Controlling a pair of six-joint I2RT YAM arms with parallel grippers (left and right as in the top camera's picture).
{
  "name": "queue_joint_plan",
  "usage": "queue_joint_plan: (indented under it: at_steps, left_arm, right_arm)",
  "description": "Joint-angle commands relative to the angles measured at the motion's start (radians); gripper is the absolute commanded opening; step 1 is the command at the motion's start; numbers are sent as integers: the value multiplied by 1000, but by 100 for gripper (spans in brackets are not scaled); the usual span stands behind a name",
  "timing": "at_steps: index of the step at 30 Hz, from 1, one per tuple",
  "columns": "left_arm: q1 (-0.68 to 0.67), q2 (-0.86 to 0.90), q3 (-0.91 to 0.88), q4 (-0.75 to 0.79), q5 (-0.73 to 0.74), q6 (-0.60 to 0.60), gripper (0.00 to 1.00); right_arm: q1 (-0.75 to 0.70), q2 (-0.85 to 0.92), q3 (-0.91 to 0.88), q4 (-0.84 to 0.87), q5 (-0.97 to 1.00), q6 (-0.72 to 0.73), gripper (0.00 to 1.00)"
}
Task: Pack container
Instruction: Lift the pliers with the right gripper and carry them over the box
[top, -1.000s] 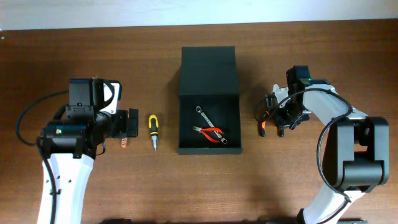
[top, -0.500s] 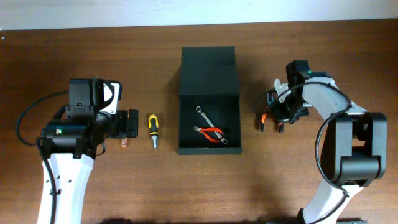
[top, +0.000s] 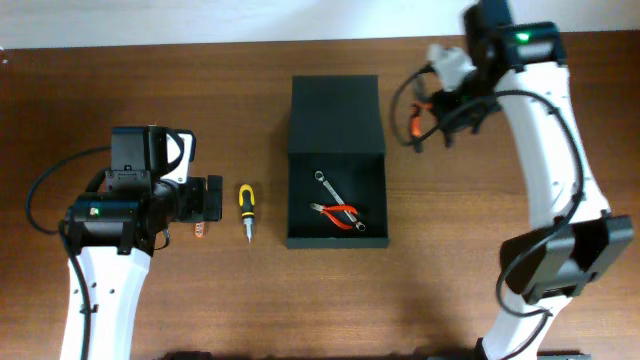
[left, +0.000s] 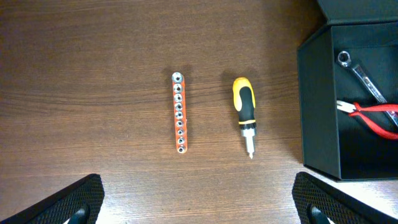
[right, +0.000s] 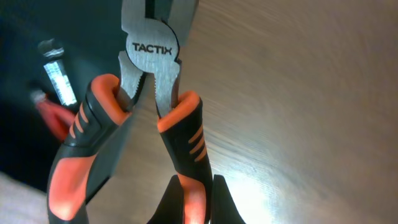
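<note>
The container (top: 303, 195) is a dark square box in the middle of the table, its flap lid (top: 335, 110) folded back on the far side. A silver wrench (top: 325, 181) and red-handled pliers (top: 341, 213) lie inside. My right gripper (top: 432, 112) hangs in the air right of the lid. In the right wrist view this gripper (right: 198, 202) is shut on one handle of orange-and-black pliers (right: 152, 59), with the container (right: 22, 74) below on the left. My left gripper (top: 211, 197) stands open over bare wood; its fingers (left: 78, 199) are spread wide.
A yellow-and-black screwdriver (top: 246, 205) lies left of the container, also seen as the screwdriver (left: 244, 112) in the left wrist view. An orange bit holder (left: 179, 112) lies beside it. The table's far edge runs close behind the right arm.
My right gripper has lifted the orange-and-black pliers off the table right of the container and carried them up and toward the far side. The left arm has not moved.
</note>
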Motion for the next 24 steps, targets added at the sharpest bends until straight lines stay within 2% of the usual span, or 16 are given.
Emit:
queue_joint_plan:
  at_steps: [1,5,10,16,24]
  left_arm:
    - [2,1,17,0,-10,-6,99]
    - [2,1,17,0,-10,-6,99]
    - [2,1,17,0,-10,-6,99]
    - [2,1,17,0,-10,-6,99]
    - [2,1,17,0,-10,-6,99]
  right_arm:
    - [141,-26,61,-33,-31,-132,4]
    - [302,-26,48,-77,28,-149,4]
    - [413,-26,31,-80,103,-149,4]
    - [429,-25,-14,-44,121,-183,4]
    - [431,-24,-185,89,121,-202,4]
